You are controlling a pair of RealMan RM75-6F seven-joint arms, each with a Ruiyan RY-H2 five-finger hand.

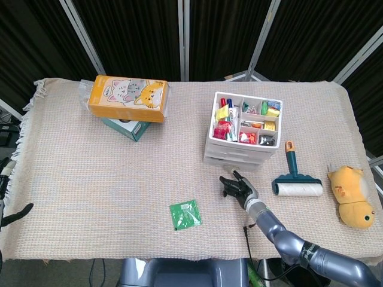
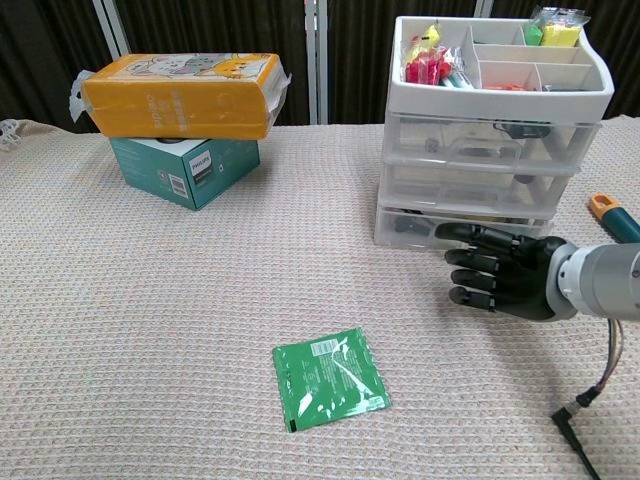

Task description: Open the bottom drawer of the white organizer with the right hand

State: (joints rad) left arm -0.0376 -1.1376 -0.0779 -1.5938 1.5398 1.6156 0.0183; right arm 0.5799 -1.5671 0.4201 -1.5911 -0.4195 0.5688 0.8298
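The white organizer (image 1: 242, 140) (image 2: 480, 170) stands right of the table's middle, a divided tray of small items on top and three clear-fronted drawers below. The upper two drawers sit flush, the bottom drawer (image 2: 440, 226) slightly pulled out. My right hand (image 1: 237, 186) (image 2: 500, 275), black, hovers just in front of the bottom drawer with its fingers stretched out and apart, pointing left, holding nothing. Whether the fingertips touch the drawer front is not clear. My left hand (image 1: 13, 215) shows only as a dark tip at the far left edge of the head view.
A green sachet (image 1: 185, 214) (image 2: 329, 377) lies flat in front. An orange tissue pack on a teal box (image 1: 127, 106) (image 2: 180, 120) stands at the back left. A lint roller (image 1: 295, 182) and a yellow plush toy (image 1: 353, 196) lie right of the organizer.
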